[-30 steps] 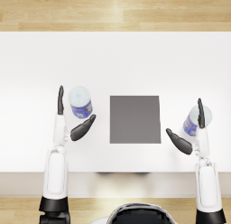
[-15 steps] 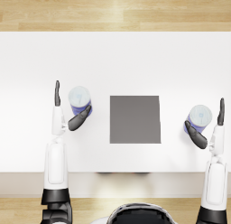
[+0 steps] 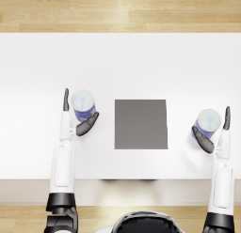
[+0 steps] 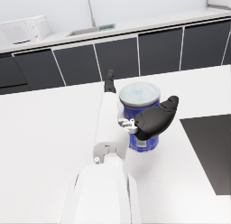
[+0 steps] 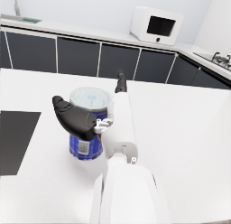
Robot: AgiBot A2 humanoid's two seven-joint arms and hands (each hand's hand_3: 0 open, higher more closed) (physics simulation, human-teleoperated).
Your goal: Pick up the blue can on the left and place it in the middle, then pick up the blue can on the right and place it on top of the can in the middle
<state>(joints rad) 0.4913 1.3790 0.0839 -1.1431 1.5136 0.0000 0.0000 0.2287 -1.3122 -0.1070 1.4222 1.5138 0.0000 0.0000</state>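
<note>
- I see the left can (image 3: 83, 105) standing upright on the worktop (image 3: 122, 63), toward the worktop's left edge and just left of the dark mat (image 3: 140, 123); its long axis is vertical, its pale lid facing up.
- My left hand (image 3: 75, 119) brackets that can: straight fingers (image 3: 66, 99) run along the side facing the left edge, the thumb (image 3: 88, 123) curls round the near side toward the mat; in the left wrist view the left hand (image 4: 135, 114) sits close against the can (image 4: 140, 117), but I cannot tell whether it presses or only cups it, so I read it as spread and not yet gripping.
- The right can (image 3: 207, 123) stands upright too, near the worktop's right edge, well apart from the mat.
- My right hand (image 3: 215, 133) mirrors the other: fingers (image 3: 227, 118) on the side facing the right edge, thumb (image 3: 203, 139) on the mat side; the right wrist view shows the right hand (image 5: 94, 114) around the can (image 5: 89, 126), with contact unclear; I take it as spread, holding nothing firmly.
- The relation that matters: the left can lies between my left hand's fingers and thumb, with the mat directly toward the worktop's centre from it; I judge the next move needs the left hand to clench, lift, then carry the can sideways onto the mat.
- Both cans rest on the worktop; neither is lifted, and the mat carries nothing yet.
</note>
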